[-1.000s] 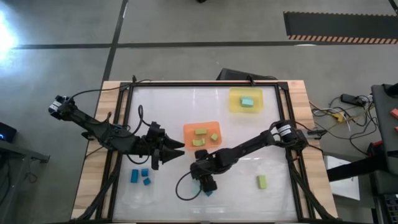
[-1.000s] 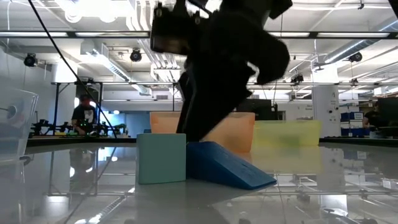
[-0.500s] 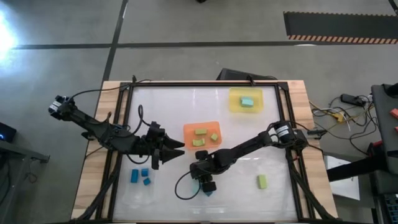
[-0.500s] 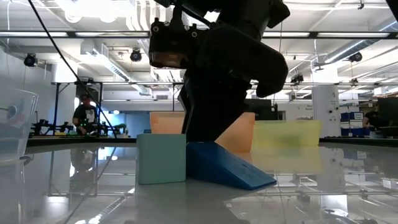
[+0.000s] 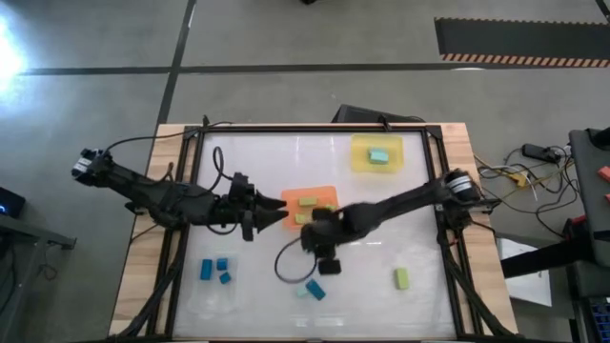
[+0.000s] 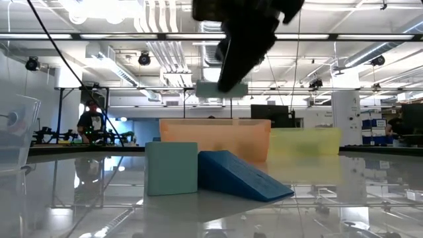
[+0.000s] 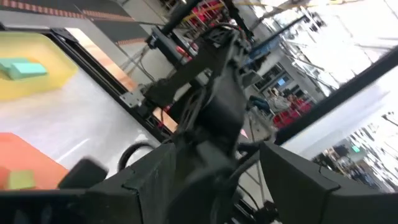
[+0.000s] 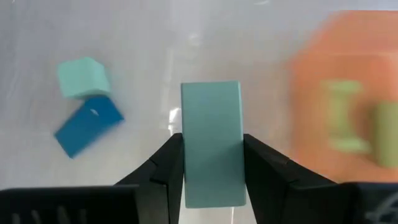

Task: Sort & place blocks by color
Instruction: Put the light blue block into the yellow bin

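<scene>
The right end effector [image 8: 212, 163] has lifted off the tabletop [image 5: 381, 205] and now hangs beside the orange tray [image 5: 310, 195], its fingers closed on a light teal block [image 8: 211, 140] that it carries clear of the surface. A second ago it was low over the pair of blocks near the front edge. Those 2, a light teal cube [image 6: 171, 168] and a dark blue block [image 6: 241, 174] tilted against it, stay behind, touching each other.

So the pick looks done and the carry has begun. The teal block most likely belongs in the yellow tray [image 5: 377, 153], which already holds 1 teal block, not in the orange tray with its yellow-green ones.

The left end effector [image 5: 272, 211] stays just left of the orange tray; it is partly open.

1 dark blue block [image 5: 217, 269] and 1 yellow-green block [image 5: 402, 278] remain loose.
</scene>
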